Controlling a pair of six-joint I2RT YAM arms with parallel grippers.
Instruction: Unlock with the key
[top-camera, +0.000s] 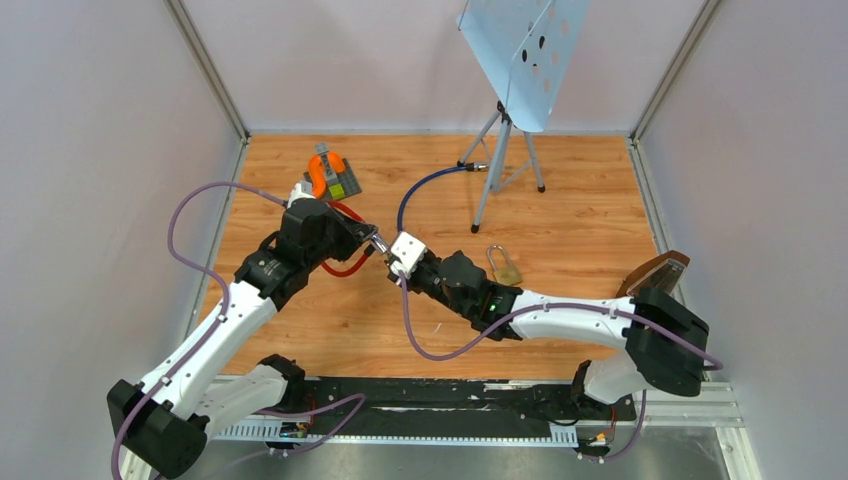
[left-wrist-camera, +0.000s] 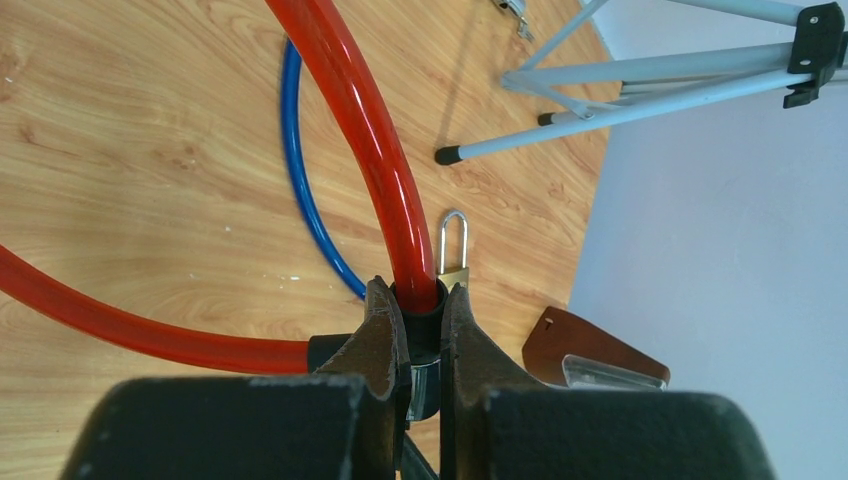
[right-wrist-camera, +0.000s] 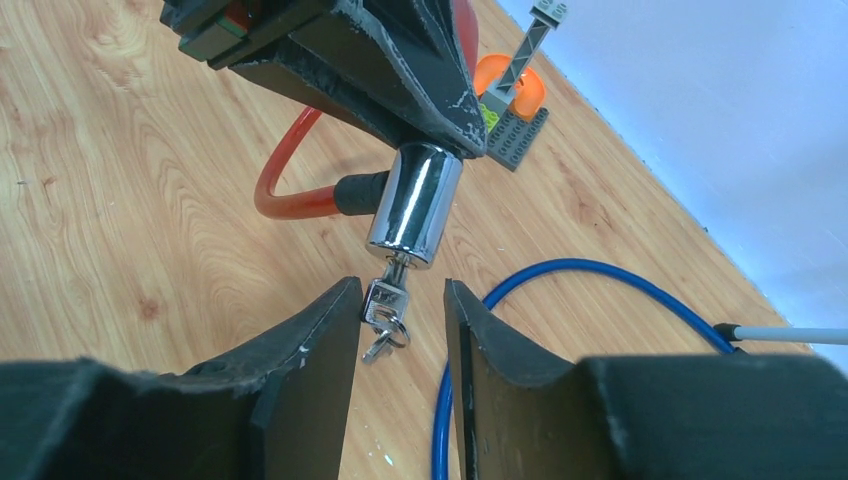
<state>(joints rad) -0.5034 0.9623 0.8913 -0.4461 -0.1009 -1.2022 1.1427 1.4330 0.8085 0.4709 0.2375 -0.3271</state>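
My left gripper (top-camera: 362, 236) is shut on the black collar of a red cable lock (left-wrist-camera: 385, 170) and holds its chrome lock barrel (right-wrist-camera: 414, 204) off the table. A silver key (right-wrist-camera: 385, 303) sits in the barrel's end, with a ring and a second key hanging from it. My right gripper (right-wrist-camera: 402, 300) is open, its jaws on either side of the key head, the left finger (right-wrist-camera: 330, 320) close against it. In the top view the right gripper (top-camera: 392, 256) meets the left one at mid table.
A blue cable (right-wrist-camera: 560, 290) loops on the wooden table (top-camera: 560, 220) toward a tripod stand (top-camera: 505, 150). A brass padlock (top-camera: 503, 266) lies behind the right arm. A brown leather piece (top-camera: 655, 272) is at the right edge. An orange and grey brick toy (top-camera: 328, 172) stands at the back left.
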